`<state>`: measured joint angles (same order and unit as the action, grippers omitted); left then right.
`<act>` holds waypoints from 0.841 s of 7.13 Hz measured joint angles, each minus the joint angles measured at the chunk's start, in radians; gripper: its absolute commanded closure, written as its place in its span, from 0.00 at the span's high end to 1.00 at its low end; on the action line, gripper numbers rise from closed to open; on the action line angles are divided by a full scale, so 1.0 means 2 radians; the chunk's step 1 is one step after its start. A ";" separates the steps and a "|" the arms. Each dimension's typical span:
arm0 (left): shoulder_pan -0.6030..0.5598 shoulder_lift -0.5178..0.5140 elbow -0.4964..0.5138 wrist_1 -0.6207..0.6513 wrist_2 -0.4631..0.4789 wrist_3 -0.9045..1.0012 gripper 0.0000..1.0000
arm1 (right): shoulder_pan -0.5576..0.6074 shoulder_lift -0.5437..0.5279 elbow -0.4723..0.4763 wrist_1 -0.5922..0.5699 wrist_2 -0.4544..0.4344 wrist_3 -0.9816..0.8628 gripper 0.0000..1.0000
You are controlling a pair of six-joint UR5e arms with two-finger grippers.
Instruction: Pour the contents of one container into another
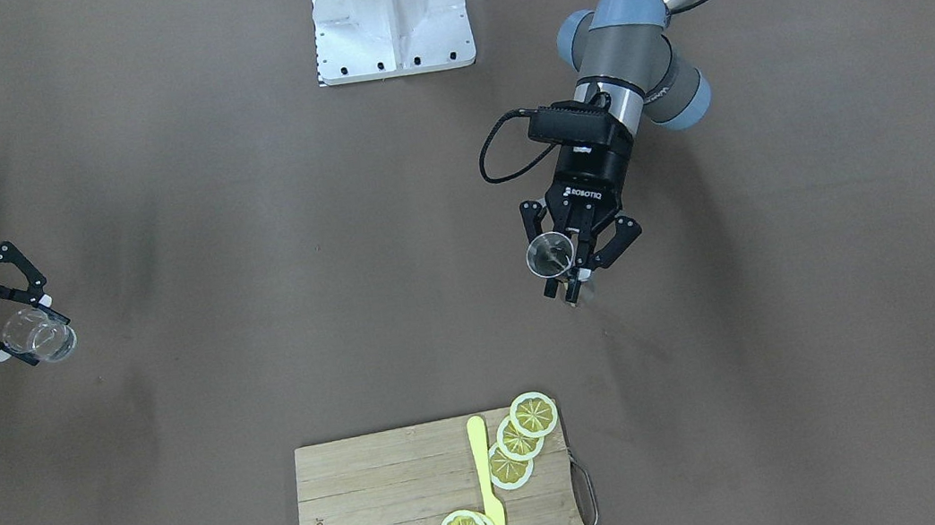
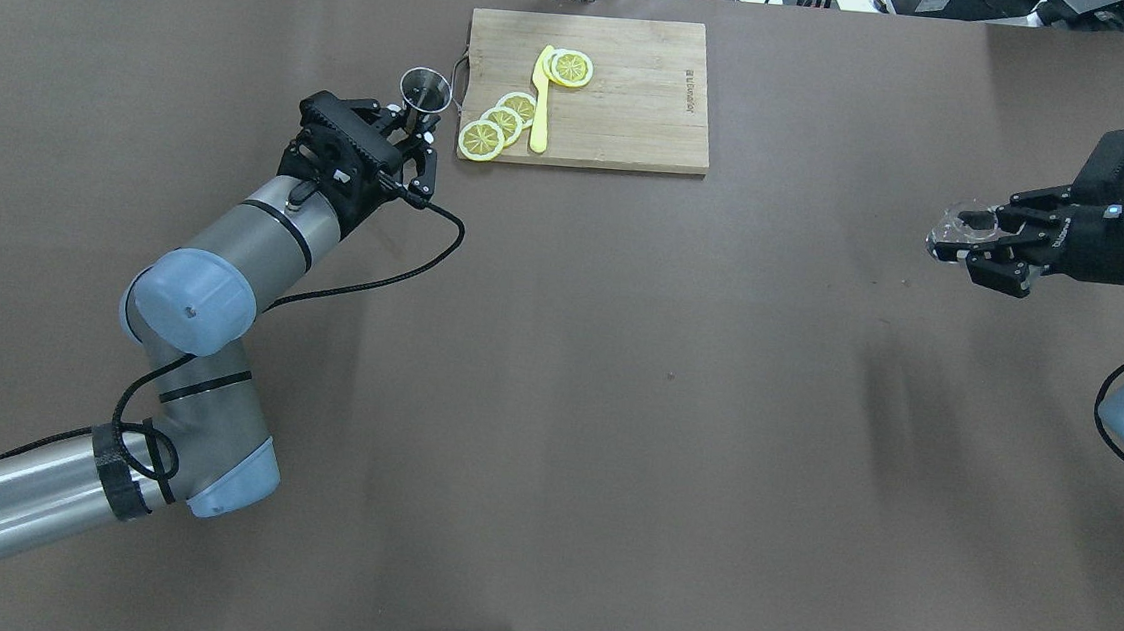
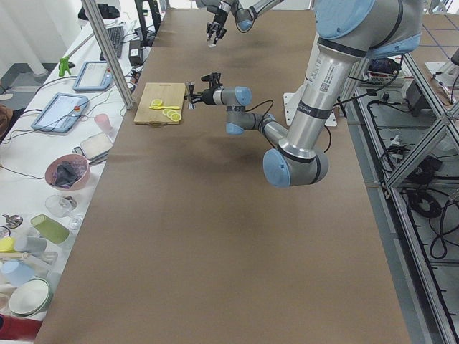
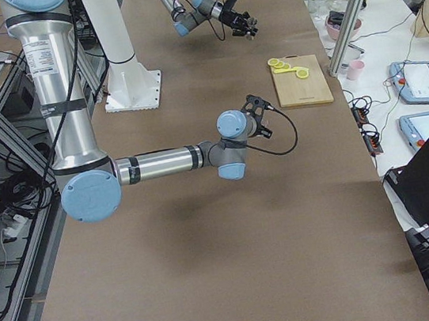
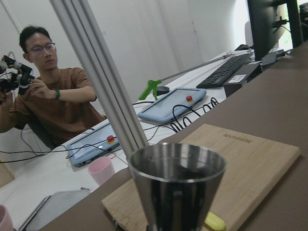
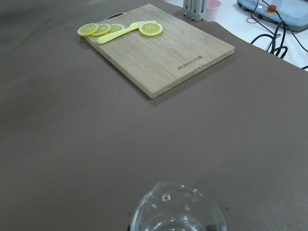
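Observation:
The steel jigger (image 1: 550, 253) is held at its narrow waist by my left gripper (image 1: 571, 278), which is shut on it, wide mouth up. It hangs just left of the cutting board in the overhead view, jigger (image 2: 425, 92) beyond the left gripper (image 2: 418, 124). The left wrist view shows the jigger (image 5: 175, 187) close up with dark contents. Far across the table, my right gripper (image 1: 32, 332) is shut on the clear glass tumbler (image 1: 44, 340). The overhead view has this glass (image 2: 958, 232) in the right gripper (image 2: 953, 236) near the right edge. Its rim (image 6: 178, 209) fills the bottom of the right wrist view.
A bamboo cutting board (image 2: 638, 111) lies at the table's far side with several lemon slices (image 2: 502, 122) and a yellow knife (image 2: 542, 93). The white robot base (image 1: 390, 15) stands at the near middle. A person (image 5: 45, 96) sits beyond the table edge, by tablets and cables.

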<state>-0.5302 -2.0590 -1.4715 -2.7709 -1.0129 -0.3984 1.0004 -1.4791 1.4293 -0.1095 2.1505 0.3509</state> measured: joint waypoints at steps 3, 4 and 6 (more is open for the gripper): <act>-0.001 0.009 0.003 0.019 0.054 -0.088 0.00 | -0.015 -0.013 -0.026 0.041 -0.010 -0.084 0.00; 0.000 0.011 0.006 0.023 0.067 -0.103 0.00 | -0.015 -0.017 -0.028 0.042 -0.009 -0.116 0.00; 0.000 0.030 0.008 0.026 0.085 -0.122 0.00 | -0.018 -0.019 -0.036 0.052 -0.007 -0.146 0.00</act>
<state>-0.5294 -1.9989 -1.4563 -2.7188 -0.8434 -0.6432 0.9635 -1.5164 1.3573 -0.0056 2.1367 0.0589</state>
